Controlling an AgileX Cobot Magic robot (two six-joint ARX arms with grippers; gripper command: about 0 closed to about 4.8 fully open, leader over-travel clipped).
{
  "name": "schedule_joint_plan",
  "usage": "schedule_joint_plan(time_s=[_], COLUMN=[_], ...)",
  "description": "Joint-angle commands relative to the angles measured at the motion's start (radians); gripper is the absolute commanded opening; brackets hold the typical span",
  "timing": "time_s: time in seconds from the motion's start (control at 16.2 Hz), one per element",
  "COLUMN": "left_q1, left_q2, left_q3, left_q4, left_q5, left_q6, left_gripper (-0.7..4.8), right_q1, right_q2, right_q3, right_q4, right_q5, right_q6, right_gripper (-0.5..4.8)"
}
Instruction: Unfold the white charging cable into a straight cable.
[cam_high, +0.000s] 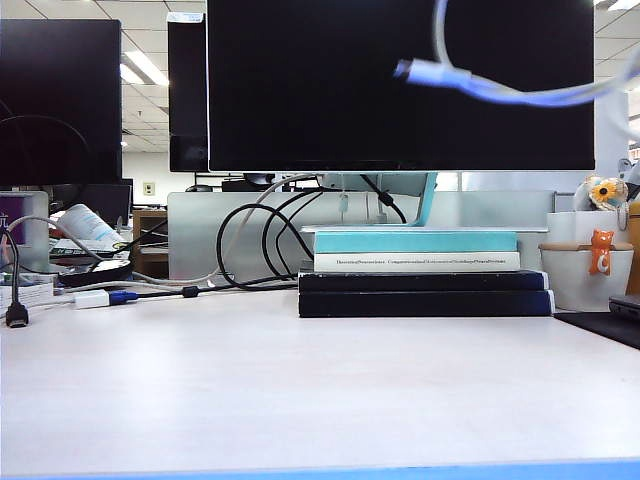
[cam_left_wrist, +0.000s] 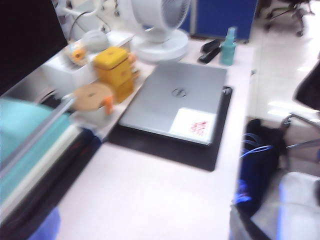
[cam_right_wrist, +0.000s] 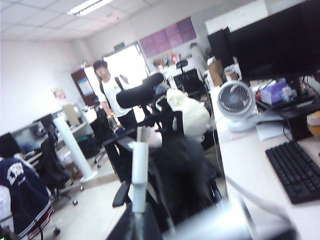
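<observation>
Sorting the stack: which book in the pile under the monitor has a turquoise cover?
The top book, turquoise; below lie a white-spined book and two black books.

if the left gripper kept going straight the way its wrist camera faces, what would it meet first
Probably the closed silver laptop on its black mat, past a bare stretch of desk. The left gripper itself is not in view, and depth is a guess.

Matt silver metal laptop (cam_left_wrist: 175, 100), smooth pale desk (cam_high: 320, 390)
</observation>
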Motion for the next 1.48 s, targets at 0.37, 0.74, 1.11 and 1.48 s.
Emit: schedule_joint_plan(time_s=[0.37, 0.74, 1.11, 1.48], left_q1=[0.264, 0.264, 0.262, 0.262], left_q2=[-0.392, -0.383, -0.370, -0.337], left_q3=[-0.039, -0.106, -0.110, -0.111], left_q4=[-0.251, -0.212, -0.205, -0.213], left_q5=[-0.307, -0.222, -0.130, -0.113], left_q6=[0.051, 0.016, -0.027, -0.052], left_gripper=[4.79, 4.79, 4.79, 4.79], right_q1=[-0.054, -0.053, -0.052, -0.055], right_q2=[0.087, 0.090, 0.011, -0.076], right_q3=[-0.137, -0.137, -0.113, -0.107], right_q4=[-0.560, -1.102, -1.165, -1.587], right_q5=[0.107, 0.370, 0.352, 0.741], right_q6=[-0.621, -1.051, -1.053, -1.353], right_gripper=[-0.04, -0.04, 2.86, 2.74])
